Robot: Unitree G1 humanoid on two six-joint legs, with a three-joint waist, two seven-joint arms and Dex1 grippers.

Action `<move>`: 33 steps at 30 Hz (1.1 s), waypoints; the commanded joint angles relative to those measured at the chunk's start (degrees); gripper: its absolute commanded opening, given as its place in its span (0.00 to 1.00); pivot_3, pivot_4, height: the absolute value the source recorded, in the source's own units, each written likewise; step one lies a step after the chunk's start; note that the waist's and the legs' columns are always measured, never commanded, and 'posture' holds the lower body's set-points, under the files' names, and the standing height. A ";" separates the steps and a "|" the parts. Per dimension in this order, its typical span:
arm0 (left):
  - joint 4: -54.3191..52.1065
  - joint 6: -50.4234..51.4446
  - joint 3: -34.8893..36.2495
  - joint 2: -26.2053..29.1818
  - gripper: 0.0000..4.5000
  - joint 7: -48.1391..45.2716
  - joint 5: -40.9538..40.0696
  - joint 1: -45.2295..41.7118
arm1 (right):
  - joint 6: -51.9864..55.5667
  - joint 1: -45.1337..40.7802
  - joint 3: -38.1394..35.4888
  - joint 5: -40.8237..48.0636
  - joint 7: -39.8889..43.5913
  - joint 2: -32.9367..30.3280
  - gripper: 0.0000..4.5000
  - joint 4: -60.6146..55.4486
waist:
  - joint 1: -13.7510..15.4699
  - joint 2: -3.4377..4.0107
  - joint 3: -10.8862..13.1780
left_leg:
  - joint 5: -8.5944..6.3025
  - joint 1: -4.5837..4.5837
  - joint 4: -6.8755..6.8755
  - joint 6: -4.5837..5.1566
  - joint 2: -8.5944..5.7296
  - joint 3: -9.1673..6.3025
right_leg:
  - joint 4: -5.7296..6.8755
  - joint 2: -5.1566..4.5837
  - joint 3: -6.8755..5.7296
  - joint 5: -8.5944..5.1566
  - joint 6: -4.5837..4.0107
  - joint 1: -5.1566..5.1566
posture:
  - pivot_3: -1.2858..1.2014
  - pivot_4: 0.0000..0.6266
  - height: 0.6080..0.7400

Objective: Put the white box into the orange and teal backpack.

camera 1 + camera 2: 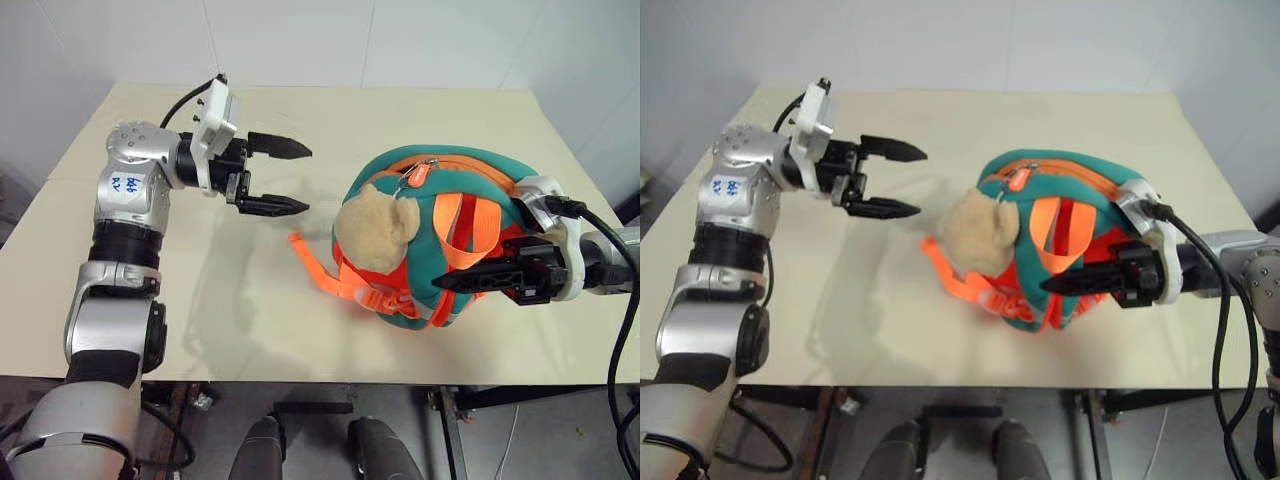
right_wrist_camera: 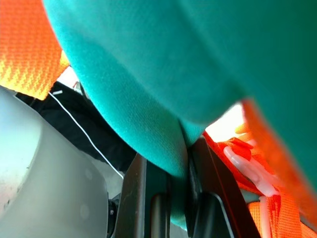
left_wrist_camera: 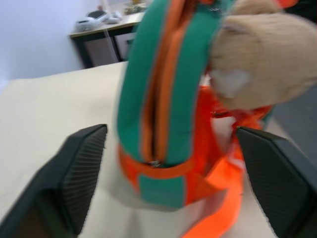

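The right gripper (image 1: 452,280) is pinching the backpack's (image 1: 440,215) teal fabric, apparently steadying it on the tabletop (image 1: 250,320), while the left gripper (image 1: 288,178) is hovering beside it, spread and empty, and the box's whereabouts cannot be told.

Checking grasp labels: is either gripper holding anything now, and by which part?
Right gripper: fingers pinch a fold of the orange and teal backpack's teal fabric at its side. Left gripper: open, holding nothing, apart from the bag.
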 commanded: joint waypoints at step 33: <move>-22.47 14.13 -2.21 -2.79 0.99 9.69 -7.31 5.88 | 1.16 -0.96 -1.04 1.73 -3.12 3.08 0.00 -1.54 | 0.06 0.00 0.00 | 0.01 0.22 -0.02 0.04 0.00 -0.02 | -0.40 0.01 -0.02 0.07 0.01 0.39 | 0.52 0.24 1.00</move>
